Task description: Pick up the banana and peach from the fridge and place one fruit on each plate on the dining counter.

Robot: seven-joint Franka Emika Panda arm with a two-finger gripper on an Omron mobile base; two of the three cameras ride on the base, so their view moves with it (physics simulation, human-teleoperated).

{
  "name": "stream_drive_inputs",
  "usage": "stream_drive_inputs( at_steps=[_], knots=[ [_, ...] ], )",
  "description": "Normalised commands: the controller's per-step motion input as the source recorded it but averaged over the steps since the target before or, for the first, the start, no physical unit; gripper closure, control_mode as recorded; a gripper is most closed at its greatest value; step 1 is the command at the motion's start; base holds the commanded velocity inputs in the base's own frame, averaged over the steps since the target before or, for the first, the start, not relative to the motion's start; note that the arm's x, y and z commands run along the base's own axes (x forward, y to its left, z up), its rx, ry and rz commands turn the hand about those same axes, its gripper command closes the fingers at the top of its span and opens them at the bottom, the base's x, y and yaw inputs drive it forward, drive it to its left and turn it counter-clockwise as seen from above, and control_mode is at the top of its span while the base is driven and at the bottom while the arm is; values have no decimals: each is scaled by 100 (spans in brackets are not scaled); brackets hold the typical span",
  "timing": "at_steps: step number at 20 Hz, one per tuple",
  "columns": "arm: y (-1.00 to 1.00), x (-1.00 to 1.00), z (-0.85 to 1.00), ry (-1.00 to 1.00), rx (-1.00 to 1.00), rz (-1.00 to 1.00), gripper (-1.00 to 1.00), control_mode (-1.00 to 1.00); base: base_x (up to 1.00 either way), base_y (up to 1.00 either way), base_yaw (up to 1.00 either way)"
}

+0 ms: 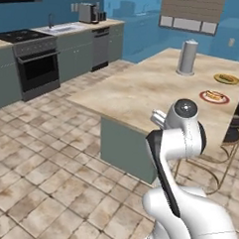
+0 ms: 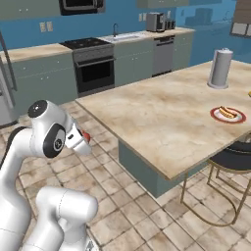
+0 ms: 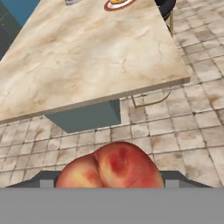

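A: What is the gripper (image 3: pixel 109 183) carrying?

B: The peach (image 3: pixel 110 166). In the hand view it sits right at the gripper, swelling up between the finger bases, so the gripper is closed on it. In the right base view a bit of red shows at the tip of the hand.

A: And what lies ahead of the gripper?

B: The dining counter (image 3: pixel 87 57), its beige marble top stretching away beyond and above the peach, with the tiled floor (image 3: pixel 188 135) directly beyond the fruit. The near corner of the counter is closest to the gripper.

A: Where are the plates?

B: Far across the counter from the gripper. The red-rimmed plate (image 2: pixel 228 115) has a hot dog (image 2: pixel 226 112) on it already. The yellow plate (image 1: pixel 226 78) sits farther off still, near a tall grey canister (image 1: pixel 187 57).

A: Anything beside the counter?

B: A black stool (image 2: pixel 230 159) on gold legs, tucked at the far side edge, well apart from the gripper.
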Motion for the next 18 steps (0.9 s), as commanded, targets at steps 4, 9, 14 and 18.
stream_drive_inputs(
  at_steps=[4,9,14,18],
  knots=[
    [0,0,0,0,0,0,100,100,-30,-86,5],
    [0,0,0,0,0,0,100,100,-7,-89,4],
    [0,0,0,0,0,0,100,100,5,-86,3],
    [0,0,0,0,0,0,100,100,23,-91,4]
  ],
)
